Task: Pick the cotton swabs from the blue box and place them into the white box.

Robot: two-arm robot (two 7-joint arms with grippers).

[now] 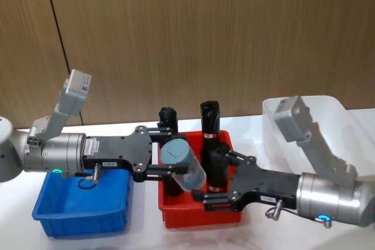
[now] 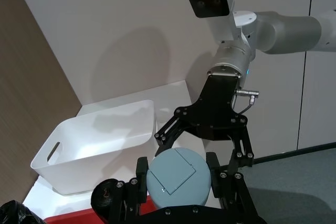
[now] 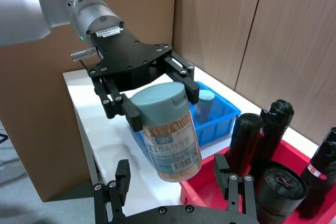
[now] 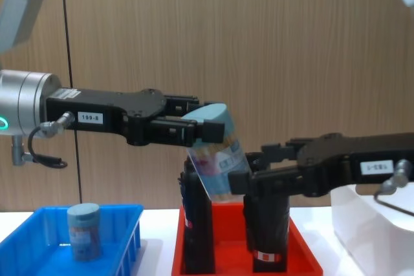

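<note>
Chest view: left gripper (image 4: 208,127) reaches in from the robot's left, clamped on the pale blue lid of one cotton swab jar (image 4: 217,158). The jar hangs in the air, tilted, lid uppermost, above the red tray (image 4: 226,260) that sits mid-bench. Head view: same jar (image 1: 188,167) over the tray's left half, among upright black rolls (image 1: 210,122). Right gripper (image 1: 214,175) comes in low from the robot's right, level with the jar's base. Right wrist view: its claw is wide, one black finger on each side of the jar's lower end (image 3: 173,156), with a gap showing on both sides. A second jar (image 4: 84,229) stands upright inside the blue box (image 4: 132,237) at the bench's left end, close to the box's back wall. The white box (image 1: 345,127) sits at the bench's right end, behind the right arm. Left wrist view: white box (image 2: 79,156) shows a bare floor, handle cutout in its near short wall.
</note>
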